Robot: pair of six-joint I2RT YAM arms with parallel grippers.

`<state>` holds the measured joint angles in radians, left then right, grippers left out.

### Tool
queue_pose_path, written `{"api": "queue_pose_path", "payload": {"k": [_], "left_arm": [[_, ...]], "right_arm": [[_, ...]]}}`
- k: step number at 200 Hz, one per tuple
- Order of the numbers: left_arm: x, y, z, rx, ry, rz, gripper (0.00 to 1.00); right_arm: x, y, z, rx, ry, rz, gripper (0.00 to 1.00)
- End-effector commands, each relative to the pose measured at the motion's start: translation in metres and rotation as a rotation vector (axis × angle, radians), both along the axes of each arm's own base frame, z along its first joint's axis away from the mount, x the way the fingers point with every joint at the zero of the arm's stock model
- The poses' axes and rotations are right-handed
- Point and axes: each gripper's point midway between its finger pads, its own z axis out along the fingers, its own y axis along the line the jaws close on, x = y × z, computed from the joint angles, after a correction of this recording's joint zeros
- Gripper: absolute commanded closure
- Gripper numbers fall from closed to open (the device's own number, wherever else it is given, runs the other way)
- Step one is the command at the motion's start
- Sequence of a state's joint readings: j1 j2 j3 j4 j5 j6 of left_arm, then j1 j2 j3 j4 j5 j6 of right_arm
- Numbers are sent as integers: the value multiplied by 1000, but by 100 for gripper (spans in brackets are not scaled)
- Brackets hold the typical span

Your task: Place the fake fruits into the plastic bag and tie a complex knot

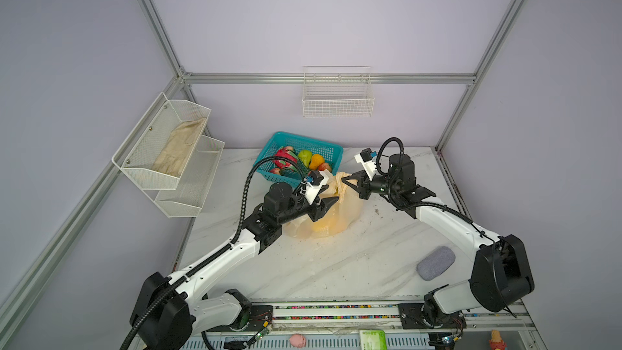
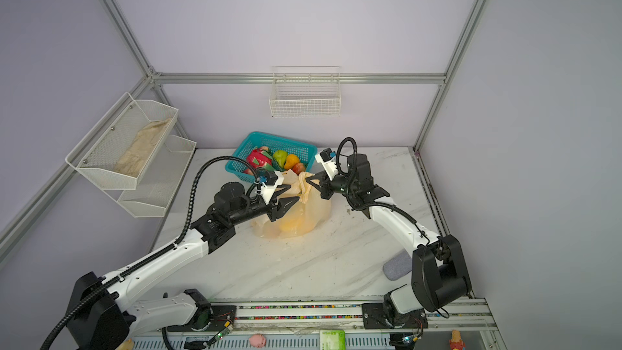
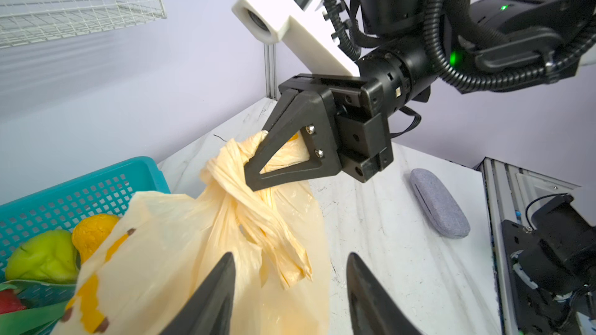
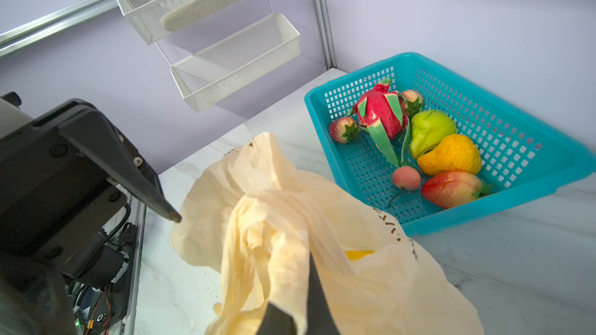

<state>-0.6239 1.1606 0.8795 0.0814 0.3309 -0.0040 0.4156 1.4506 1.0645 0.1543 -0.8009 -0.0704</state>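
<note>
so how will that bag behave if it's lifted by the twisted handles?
Likely floppy: the plastic bag is thin wrinkled film slumped on the table. Probably hangs bottom-heavy, with yellow fruit low inside. The knot looks loosely twisted, so it might slip.

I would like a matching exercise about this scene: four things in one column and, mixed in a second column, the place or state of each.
Column one
1 left gripper
2 right gripper
3 dragon fruit
4 beige cloth

Column two
a in the teal basket
b shut on a bag handle
c in the upper wall shelf
d open, gripping nothing

Pairs: 1-d, 2-b, 3-a, 4-c.
</note>
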Motion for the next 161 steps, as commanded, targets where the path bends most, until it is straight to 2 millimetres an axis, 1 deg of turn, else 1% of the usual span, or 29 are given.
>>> {"api": "queue_pose_path", "payload": {"k": [1, 17, 52, 73, 87, 96, 98, 100, 114, 126, 143, 161], "left_arm": [[5, 7, 42, 42, -29, 40, 40], [8, 7, 47, 141, -61, 24, 35], [15, 2, 49, 341, -113, -51, 31], [20, -5, 56, 386, -151, -96, 28], [24, -12, 59, 400, -166, -127, 26], [23, -14, 66, 400, -193, -141, 24], [28, -19, 56, 414, -175, -152, 24], [30, -20, 53, 420, -172, -157, 23], [36, -24, 48, 450, -181, -171, 18], [42, -27, 43, 478, -177, -180, 16], [50, -31, 34, 514, -172, -193, 16], [56, -33, 20, 563, -156, -209, 18]], "right_arm": [[-10, 2, 17, -1, -124, 35, 100], [-16, 2, 19, 9, -153, 56, 100], [-23, 1, 19, 2, -192, 85, 100], [-25, 2, 17, 7, -206, 97, 100], [-25, 2, 20, 22, -211, 98, 100], [-26, 3, 22, 34, -210, 100, 100], [-26, 3, 23, 37, -212, 100, 100], [-26, 3, 24, 40, -211, 101, 100], [-27, 4, 26, 56, -206, 106, 100], [-29, 4, 27, 67, -201, 115, 100], [-29, 4, 28, 75, -197, 112, 100], [-28, 4, 28, 75, -190, 104, 100]]}}
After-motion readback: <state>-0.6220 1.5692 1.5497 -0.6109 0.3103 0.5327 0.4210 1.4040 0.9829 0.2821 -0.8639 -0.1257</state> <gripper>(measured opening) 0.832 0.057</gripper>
